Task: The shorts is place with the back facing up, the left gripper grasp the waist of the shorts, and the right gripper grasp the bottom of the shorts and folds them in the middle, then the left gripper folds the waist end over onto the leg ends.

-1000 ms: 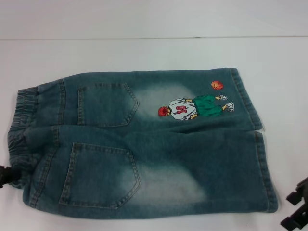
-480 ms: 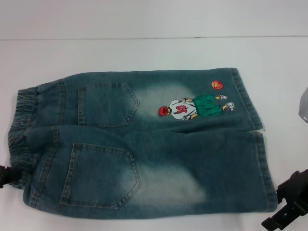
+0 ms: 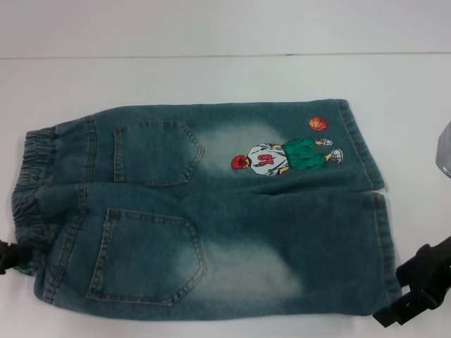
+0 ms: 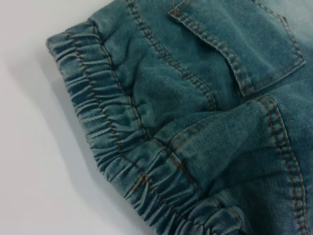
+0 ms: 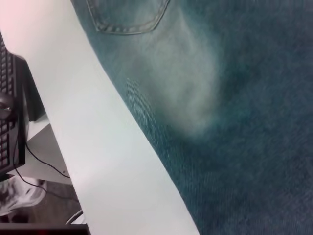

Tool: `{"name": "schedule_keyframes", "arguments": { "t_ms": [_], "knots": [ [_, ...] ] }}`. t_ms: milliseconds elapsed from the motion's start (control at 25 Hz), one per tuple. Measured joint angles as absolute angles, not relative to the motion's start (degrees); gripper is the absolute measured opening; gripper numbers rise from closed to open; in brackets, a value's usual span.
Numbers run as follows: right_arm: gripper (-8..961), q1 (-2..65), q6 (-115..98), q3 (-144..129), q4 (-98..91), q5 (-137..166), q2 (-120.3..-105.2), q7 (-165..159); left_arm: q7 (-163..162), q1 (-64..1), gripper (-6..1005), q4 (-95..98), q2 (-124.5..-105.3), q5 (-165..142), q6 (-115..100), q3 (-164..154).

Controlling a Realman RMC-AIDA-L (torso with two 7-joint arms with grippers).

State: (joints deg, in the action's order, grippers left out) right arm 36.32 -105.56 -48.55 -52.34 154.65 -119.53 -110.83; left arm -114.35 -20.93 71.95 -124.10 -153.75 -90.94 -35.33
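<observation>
Two grippers sat at the near corners of the shorts (image 3: 211, 211), which lay flat and back-up on the white table (image 3: 211, 77), waist to the robot's left and hems to its right, so that each arm had its own end within reach. Nearest the camera, the right gripper (image 3: 416, 296) hovered just beside the near leg's hem at the bottom of the shorts (image 3: 384, 246), apparently lining up to take that edge for the lengthwise fold; its fingers were spread wide. Level with it on the other side, the left gripper (image 3: 7, 255) showed only as a dark sliver at the picture's edge, touching or just beside the near end of the waist of the shorts (image 4: 122, 147), its opening not visible. Farther off, both back pockets (image 3: 156, 151) and the embroidered basketball player (image 3: 282, 156) lay smooth, the orange ball (image 3: 318, 124) near the far hem. Neither end appeared lifted, so folding seemed not yet begun.
</observation>
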Motion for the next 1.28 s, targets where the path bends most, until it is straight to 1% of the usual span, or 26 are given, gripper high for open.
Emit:
{"name": "schedule_keyframes", "arguments": {
  "t_ms": [120,360,480,680,800,960,1160,1280],
  "knots": [
    [688,36.30,-104.61,-48.74,-51.12,154.68,-119.44,-110.66,-114.35,-21.01,72,71.79,-124.10,-153.74,-90.81,-35.32],
    [442,36.29,-103.71,-49.38,-50.68,154.90,-119.44,-110.52,-114.35,-21.13,72,71.14,-124.10,-153.73,-90.32,-35.33],
    [375,36.29,-103.85,-49.62,-50.70,154.92,-119.43,-110.46,-114.35,-21.41,72,70.72,-124.10,-153.72,-90.32,-35.33],
    [264,36.29,-104.03,-49.26,-50.83,154.67,-118.90,-109.99,-114.42,-21.58,72,70.31,-124.11,-153.62,-90.16,-35.13],
    [197,36.24,-104.00,-48.65,-51.04,154.63,-118.85,-109.68,-114.45,-21.61,72,70.31,-124.10,-153.00,-89.98,-34.88],
    [12,36.07,-103.83,-44.91,-52.27,154.58,-118.67,-108.86,-115.01,-21.22,72,70.34,-124.10,-151.37,-88.98,-34.69],
    [11,35.67,-104.10,-40.80,-55.92,154.24,-118.49,-108.27,-115.92,-21.03,72,70.64,-123.99,-149.19,-87.75,-33.19],
    [12,35.90,-104.09,-37.87,-58.05,152.54,-117.94,-107.96,-115.95,-21.35,72,70.95,-123.98,-148.48,-87.61,-32.33]
  ]
}}
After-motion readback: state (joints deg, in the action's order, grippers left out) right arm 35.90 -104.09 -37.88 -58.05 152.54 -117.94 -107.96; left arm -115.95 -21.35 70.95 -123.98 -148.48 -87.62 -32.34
